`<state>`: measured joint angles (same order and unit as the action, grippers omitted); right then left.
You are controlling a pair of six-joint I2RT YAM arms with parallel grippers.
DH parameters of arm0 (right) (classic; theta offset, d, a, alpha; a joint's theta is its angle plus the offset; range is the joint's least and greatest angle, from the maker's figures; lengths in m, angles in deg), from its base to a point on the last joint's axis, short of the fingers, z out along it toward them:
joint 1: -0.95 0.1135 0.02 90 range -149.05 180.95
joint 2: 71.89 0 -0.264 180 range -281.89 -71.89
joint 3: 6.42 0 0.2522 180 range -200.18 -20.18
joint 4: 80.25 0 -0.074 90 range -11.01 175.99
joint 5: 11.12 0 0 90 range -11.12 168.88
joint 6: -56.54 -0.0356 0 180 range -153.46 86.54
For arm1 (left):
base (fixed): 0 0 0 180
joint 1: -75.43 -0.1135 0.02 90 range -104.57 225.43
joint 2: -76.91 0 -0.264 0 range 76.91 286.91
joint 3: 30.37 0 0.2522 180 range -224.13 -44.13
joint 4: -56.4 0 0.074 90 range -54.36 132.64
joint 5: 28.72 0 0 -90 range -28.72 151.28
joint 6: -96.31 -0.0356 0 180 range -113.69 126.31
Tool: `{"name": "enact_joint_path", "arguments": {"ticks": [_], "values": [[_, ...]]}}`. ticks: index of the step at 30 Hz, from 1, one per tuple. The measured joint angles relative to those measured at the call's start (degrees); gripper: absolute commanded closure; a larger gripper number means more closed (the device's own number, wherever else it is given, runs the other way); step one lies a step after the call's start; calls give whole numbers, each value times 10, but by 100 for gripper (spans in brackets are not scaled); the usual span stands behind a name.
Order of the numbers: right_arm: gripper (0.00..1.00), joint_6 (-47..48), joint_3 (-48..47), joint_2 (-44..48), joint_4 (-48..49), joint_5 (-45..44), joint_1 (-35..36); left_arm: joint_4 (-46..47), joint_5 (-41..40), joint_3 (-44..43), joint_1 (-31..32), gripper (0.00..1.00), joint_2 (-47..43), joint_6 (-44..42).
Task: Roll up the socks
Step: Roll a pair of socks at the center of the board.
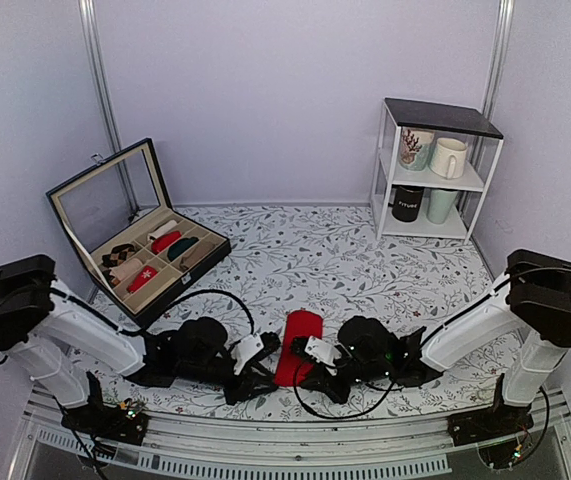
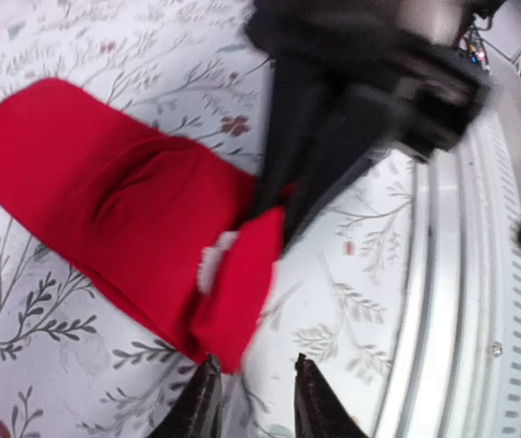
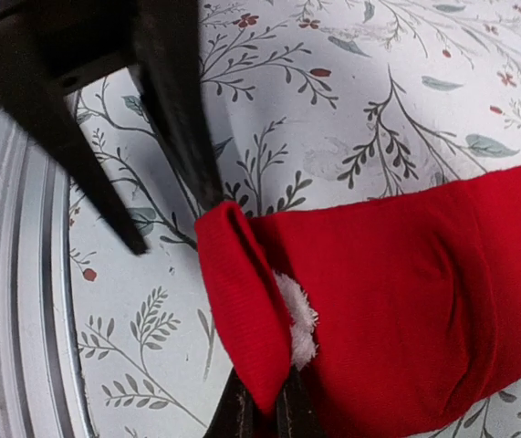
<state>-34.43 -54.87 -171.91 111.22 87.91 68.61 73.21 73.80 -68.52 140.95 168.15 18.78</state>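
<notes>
socks point(image 1: 299, 345) are laid flat on table point(image 1: 345, 260) near the front edge, between both grippers. near end is folded back over itself, white mark point(image 3: 298, 315) is exposed at the fold. right gripper point(image 3: 267, 406) is clamped tight on that folded end, fabric pinched between its fingers. left gripper point(image 2: 254, 401) is parted slightly, nothing is held in the gap; one fingertip point(image 3: 201, 173) is seen right at the fold's corner, contact can't be confirmed
</notes>
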Motion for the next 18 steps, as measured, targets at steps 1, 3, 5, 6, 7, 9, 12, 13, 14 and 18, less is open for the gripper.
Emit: {"name": "enact_joint_path", "arguments": {"ticks": [1, 3, 5, 6, 7, 9, 12, 13, 14, 18], "values": [[99, -13, -3, 0, -8, 16, -8, -14, -22, 6, 15, 69, -25, -12], [99, -40, -11, 0, -25, 49, -23, -25, -59, 13, 49, 64, -64, -42], [99, -61, -19, -4, -39, 83, -34, -26, -85, 14, 78, 61, -89, -75], [99, -70, -25, -9, -47, 100, -40, -25, -96, 14, 89, 61, -94, -92], [99, -77, -28, -14, -52, 112, -43, -25, -104, 14, 95, 61, -95, -104], [99, -89, -37, -22, -57, 134, -49, -25, -120, 14, 103, 61, -92, -130], [99, -98, -43, -29, -59, 151, -51, -15, -140, 14, 105, 61, -75, -159], [99, -101, -44, -30, -59, 155, -51, -9, -148, 14, 105, 60, -65, -167], [99, -103, -45, -31, -59, 158, -51, -4, -158, 14, 106, 59, -55, -174], [99, -106, -45, -32, -59, 167, -51, 27, -200, 15, 110, 58, -20, -199]]}}
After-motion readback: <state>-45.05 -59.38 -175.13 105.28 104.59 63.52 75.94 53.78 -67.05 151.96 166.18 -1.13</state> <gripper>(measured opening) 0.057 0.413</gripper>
